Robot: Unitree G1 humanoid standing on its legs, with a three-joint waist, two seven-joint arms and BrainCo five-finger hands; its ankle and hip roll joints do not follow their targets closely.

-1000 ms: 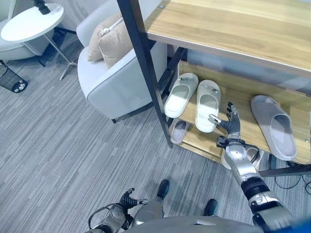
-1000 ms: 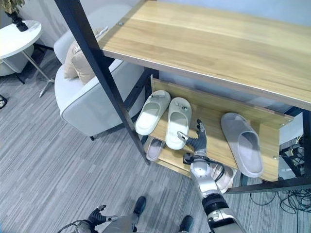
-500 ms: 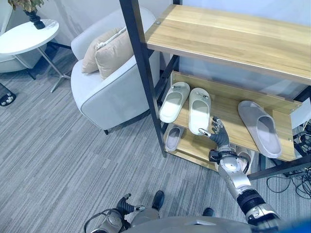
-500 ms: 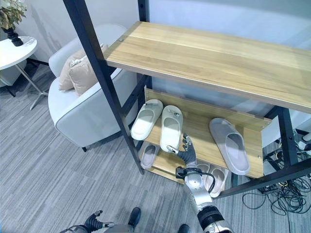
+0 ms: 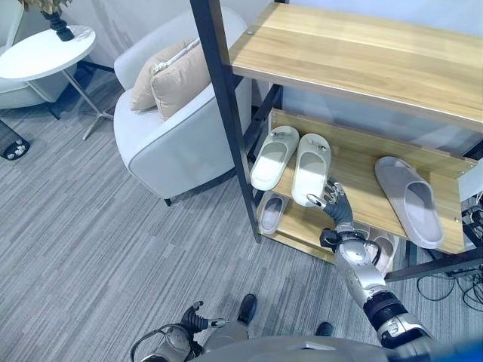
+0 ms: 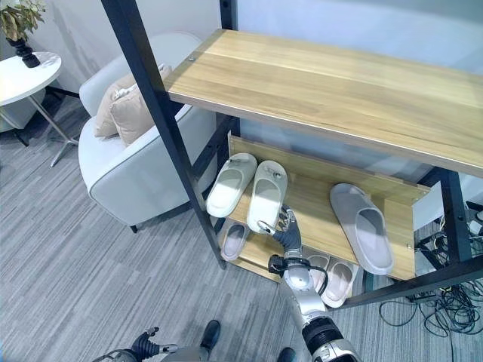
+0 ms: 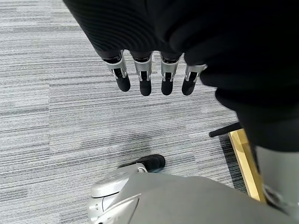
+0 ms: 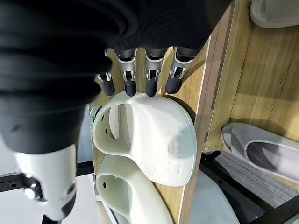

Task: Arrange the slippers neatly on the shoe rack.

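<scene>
A pair of white slippers lies side by side on the left of the shoe rack's middle shelf (image 5: 361,188): the left one (image 5: 273,157) and the right one (image 5: 311,167). My right hand (image 5: 336,204) is open at the heel of the right white slipper (image 8: 149,140), and its fingertips (image 8: 150,87) rest on the heel's rim. A grey slipper (image 5: 408,200) lies alone at the right of the same shelf. Down near the carpet hangs my left hand (image 5: 198,320), open, its fingers (image 7: 145,83) straight and empty.
On the bottom shelf lie a small grey slipper (image 5: 271,213) and a pale pair (image 5: 379,247). The rack's black post (image 5: 226,113) and top shelf (image 5: 362,60) stand over the work. A light armchair (image 5: 173,136) with cushions and a round white table (image 5: 45,53) stand to the left.
The whole view has shifted, so the camera moved. My right hand has stayed at the white slipper's heel, a little closer in against it. The slippers have not moved.
</scene>
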